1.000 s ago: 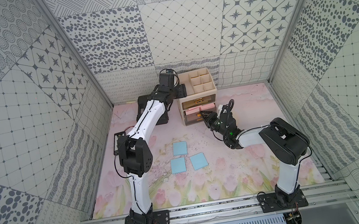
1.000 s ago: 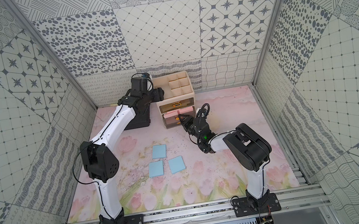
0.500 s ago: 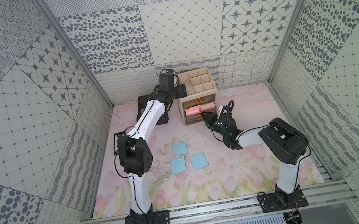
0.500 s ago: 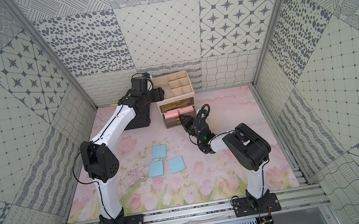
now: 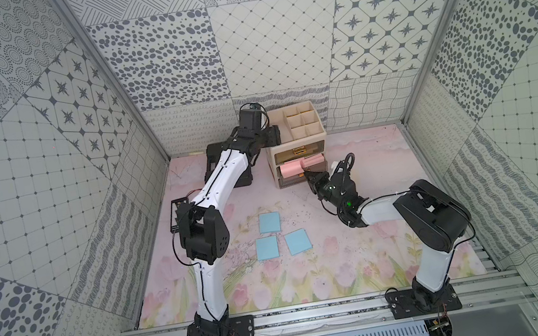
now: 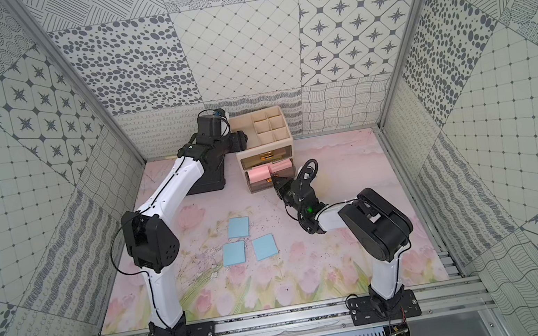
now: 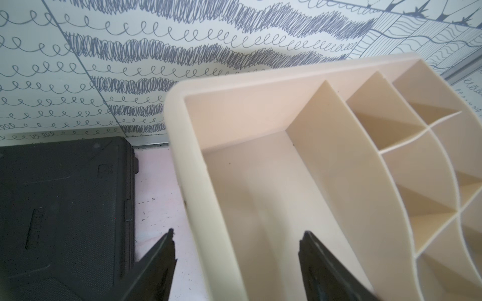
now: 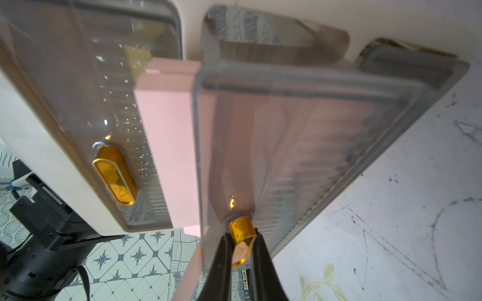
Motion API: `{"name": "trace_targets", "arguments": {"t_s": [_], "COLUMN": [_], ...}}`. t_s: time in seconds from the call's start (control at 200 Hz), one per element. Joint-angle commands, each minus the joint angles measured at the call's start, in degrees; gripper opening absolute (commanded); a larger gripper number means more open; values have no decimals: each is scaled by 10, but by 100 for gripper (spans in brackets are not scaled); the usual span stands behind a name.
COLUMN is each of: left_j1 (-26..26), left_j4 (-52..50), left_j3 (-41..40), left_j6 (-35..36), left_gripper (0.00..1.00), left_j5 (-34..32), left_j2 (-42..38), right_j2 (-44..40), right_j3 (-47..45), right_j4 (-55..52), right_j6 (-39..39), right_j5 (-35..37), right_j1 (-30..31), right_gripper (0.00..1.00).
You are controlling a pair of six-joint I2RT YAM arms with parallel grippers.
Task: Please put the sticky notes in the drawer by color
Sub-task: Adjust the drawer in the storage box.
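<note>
the right claw [image 8: 242,233] was clenched on the small glossy gold handle [image 8: 240,225] of the smoky, ribbed middle drawer [image 8: 313,125]. the drawer stood partly out of the cream plastic cabinet [image 5: 278,146], with flat pink sticky notes [image 5: 291,169] inside. the left claw [image 7: 237,234] hung released, jaws astride the cabinet's smooth tray wall, beside a pebbled black case [image 7: 65,203]. three square blue sticky notes [image 5: 269,222] lay on the flowered mat [image 5: 349,266].
</note>
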Motion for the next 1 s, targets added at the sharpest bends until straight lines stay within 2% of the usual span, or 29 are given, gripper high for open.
{"name": "trace_targets", "arguments": {"t_s": [0.0,0.58,0.725,0.991], "left_j1": [2,0,-1,-1], "left_j4": [-17,-31,-31,-32], "left_j3": [8,14,15,19], "left_j6": [-3,3,3,5], "left_gripper": [77,77,77,79], "left_j5": [3,-2,-1,11], "left_j2": [9,14,16,-2], "right_j2": [-24,-90,-112,-82], "right_j3": [-16,-61,-64,-56], "right_j4": [0,-27,-67,-36], "right_j6": [-31,-15,-30,-10], "right_j5": [11,34,47,49], "right_j1": [8,35,39,38], "right_gripper": [0,0,0,0]}}
